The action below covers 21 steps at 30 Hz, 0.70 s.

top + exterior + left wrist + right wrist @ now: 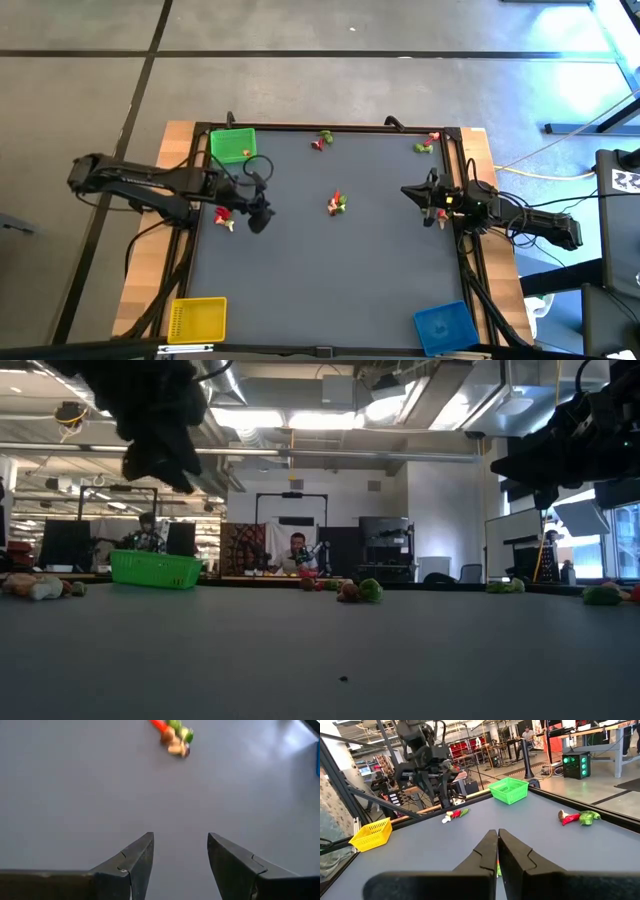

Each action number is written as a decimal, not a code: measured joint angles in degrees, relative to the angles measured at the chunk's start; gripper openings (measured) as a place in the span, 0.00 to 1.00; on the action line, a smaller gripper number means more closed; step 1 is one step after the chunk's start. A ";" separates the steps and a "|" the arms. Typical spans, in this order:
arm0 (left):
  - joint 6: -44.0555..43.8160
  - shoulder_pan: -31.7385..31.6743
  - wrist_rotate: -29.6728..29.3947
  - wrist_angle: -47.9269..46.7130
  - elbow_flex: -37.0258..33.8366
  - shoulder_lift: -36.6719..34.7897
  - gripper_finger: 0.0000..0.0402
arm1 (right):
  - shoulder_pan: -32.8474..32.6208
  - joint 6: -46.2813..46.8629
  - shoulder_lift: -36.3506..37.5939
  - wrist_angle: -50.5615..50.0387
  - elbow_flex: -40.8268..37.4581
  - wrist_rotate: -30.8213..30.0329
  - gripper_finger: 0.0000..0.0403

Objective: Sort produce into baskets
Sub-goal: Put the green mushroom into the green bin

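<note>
Small piles of produce lie on the dark mat: one at the left (224,217), one in the middle (337,204), and two at the far edge (323,140) (427,145). The green basket (232,145) stands at the far left corner, the yellow basket (198,319) at the near left, and the blue basket (444,327) at the near right. My left gripper (262,216) hangs open above the mat just right of the left pile, with nothing between its fingers (142,855). It faces the middle pile (174,737). My right gripper (498,845) is shut and level at the right edge.
A black frame rail (330,127) borders the mat, with wooden table strips (175,140) outside it. Bare mat lies between the middle pile and the near edge. Beyond the table, a person (297,552) sits at a desk.
</note>
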<state>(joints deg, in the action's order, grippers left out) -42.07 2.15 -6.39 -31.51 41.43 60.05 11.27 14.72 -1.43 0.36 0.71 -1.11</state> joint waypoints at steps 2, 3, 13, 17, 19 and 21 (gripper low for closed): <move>-1.71 1.75 0.32 -2.35 -0.27 0.02 0.45 | -0.02 0.00 0.00 -0.05 0.00 0.33 0.04; -1.96 2.56 0.37 -4.23 -0.27 0.02 0.45 | -0.02 0.00 0.01 -0.05 0.00 0.35 0.04; -7.83 6.83 -0.33 -24.32 -0.85 1.57 0.45 | -0.02 0.00 0.00 -0.10 0.00 0.65 0.04; -8.17 7.13 -0.36 -25.05 -2.95 2.89 0.45 | -0.02 0.00 0.00 -0.13 0.00 0.69 0.04; -8.15 7.11 -0.38 -24.96 -3.77 3.42 0.45 | -0.02 0.00 0.00 -0.11 0.00 0.69 0.04; -8.16 7.10 -0.39 -24.99 -4.40 3.80 0.45 | -0.02 0.00 0.00 -0.12 0.00 0.66 0.04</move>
<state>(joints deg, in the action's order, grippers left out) -50.23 9.26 -6.77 -56.50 37.03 63.85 11.25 14.72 -1.43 0.24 0.71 -0.46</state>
